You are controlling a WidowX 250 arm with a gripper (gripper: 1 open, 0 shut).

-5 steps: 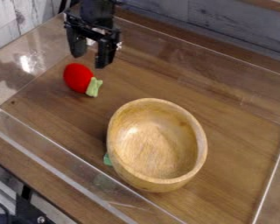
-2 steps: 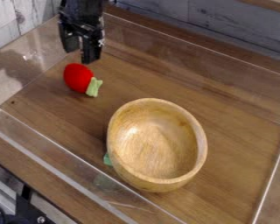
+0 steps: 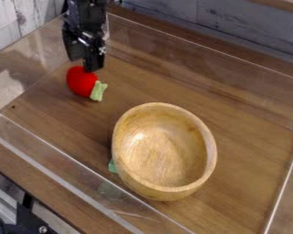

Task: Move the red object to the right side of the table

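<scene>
The red object [image 3: 81, 82], a small matte round toy fruit with a pale green stem piece [image 3: 99, 90], lies on the left part of the dark wood-grain table [image 3: 222, 91]. My black gripper [image 3: 84, 57] points straight down just above and behind the fruit. Its fingers stand open with nothing between them, and their tips hang close over the fruit's top. Whether they touch it I cannot tell.
A round light wooden bowl [image 3: 165, 151] takes up the middle front of the table. A small green piece [image 3: 113, 167] peeks out at the bowl's left base. Clear acrylic walls [image 3: 39, 151] edge the tabletop on every side.
The gripper has shifted left and come down toward the red fruit, and it has rolled so its fingers look narrower from here. The fruit and bowl have stayed put.
</scene>
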